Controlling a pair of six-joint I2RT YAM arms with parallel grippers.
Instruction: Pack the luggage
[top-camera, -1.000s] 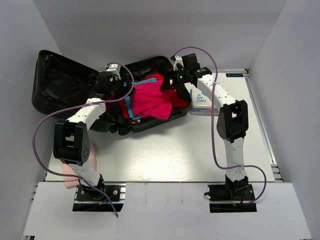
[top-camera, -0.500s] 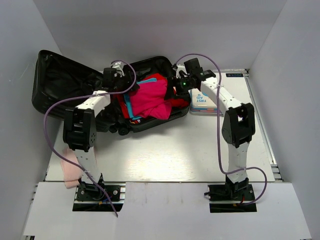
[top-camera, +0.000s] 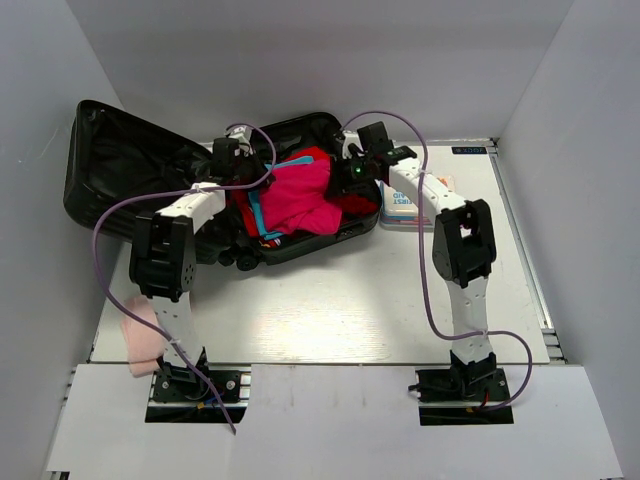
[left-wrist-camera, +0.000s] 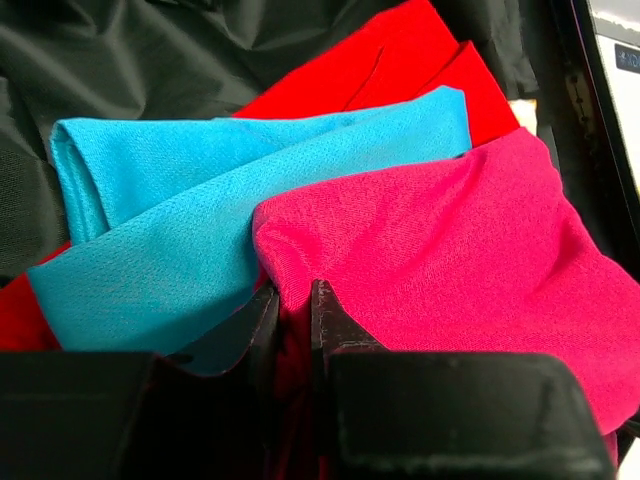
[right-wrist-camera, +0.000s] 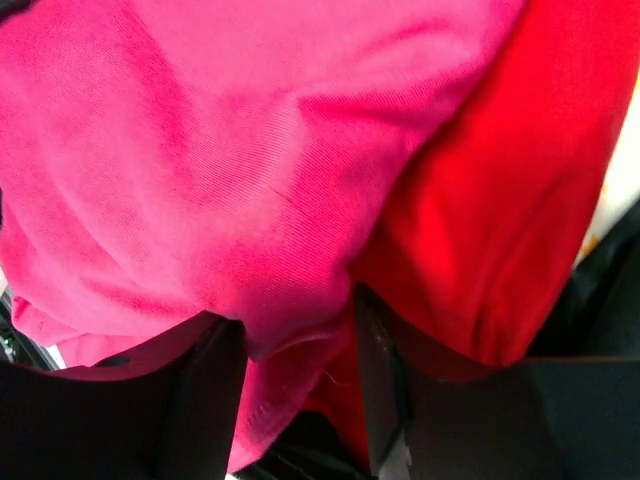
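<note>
The luggage, a black hard-shell suitcase, lies open at the back left with its lid up. In its base lie a pink cloth, a red cloth and a cyan cloth. At the pile's left side my left gripper is down. In the left wrist view it is shut on the pink cloth's edge, beside the cyan cloth. At the pile's right my right gripper is closing on a fold of pink cloth, next to the red cloth.
A white first-aid box lies on the table just right of the suitcase, under the right forearm. A pale pink cloth lies at the table's near left by the left arm's base. White walls enclose the table on three sides.
The left gripper has closed from wide open onto the pink cloth; the right is still closing. The left gripper has moved right to the pile; the right gripper has dropped a little lower into it.
</note>
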